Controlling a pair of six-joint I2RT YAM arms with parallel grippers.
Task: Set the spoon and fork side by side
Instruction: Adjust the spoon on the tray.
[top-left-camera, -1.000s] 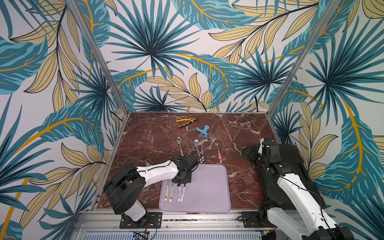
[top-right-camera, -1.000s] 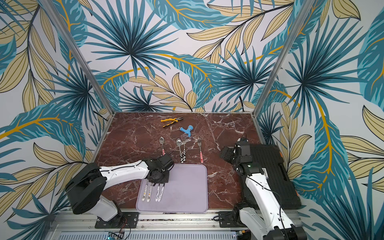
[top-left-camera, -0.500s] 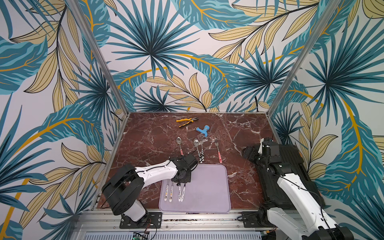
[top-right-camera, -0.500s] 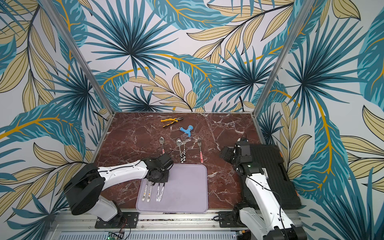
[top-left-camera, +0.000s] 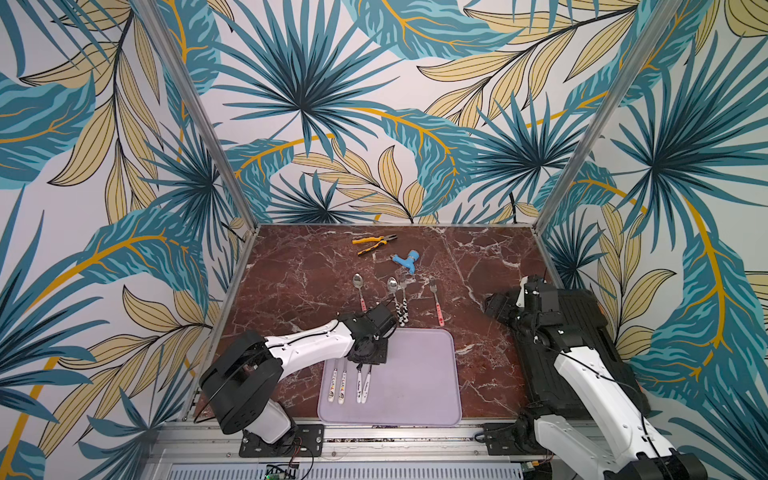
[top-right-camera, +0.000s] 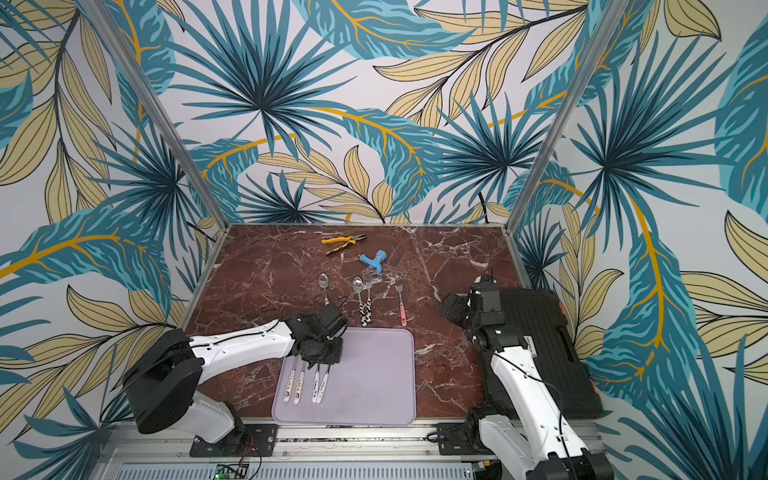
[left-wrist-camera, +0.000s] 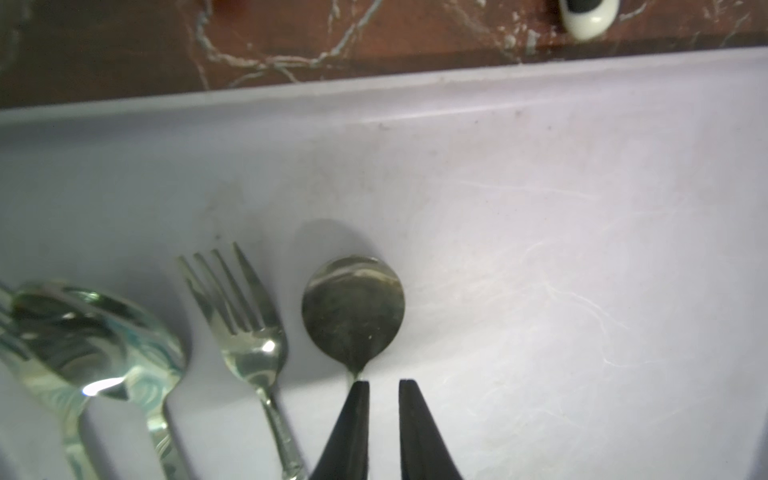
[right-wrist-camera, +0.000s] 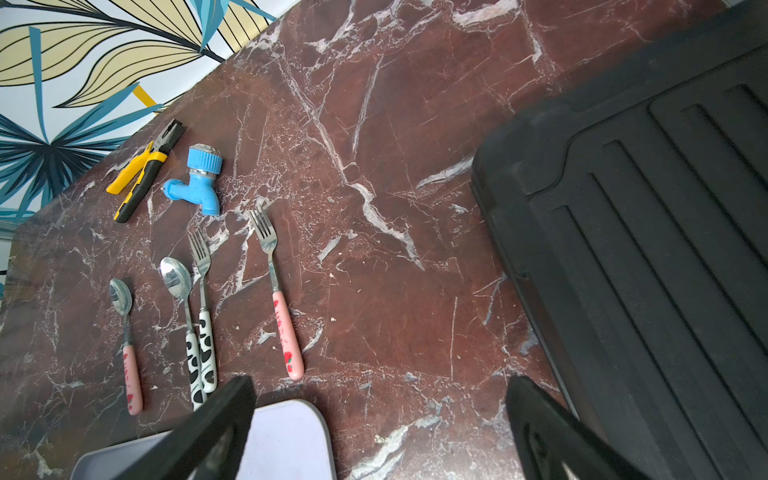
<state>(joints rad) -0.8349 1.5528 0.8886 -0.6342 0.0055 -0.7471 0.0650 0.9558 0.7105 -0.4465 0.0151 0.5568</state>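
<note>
Spoon lies in the 9 o'clock half of the tray, fork just beside at its 9 o'clock. Left gripper: jaws almost together, gripping nothing, one fingertip at the spoon's neck. Right gripper: jaws wide apart, empty.

The tray is sitting near-centre on the table, holding four utensils at its left (spoon just right of fork). Beyond it, more cutlery is lying in a row, pliers and tap farther back.
</note>
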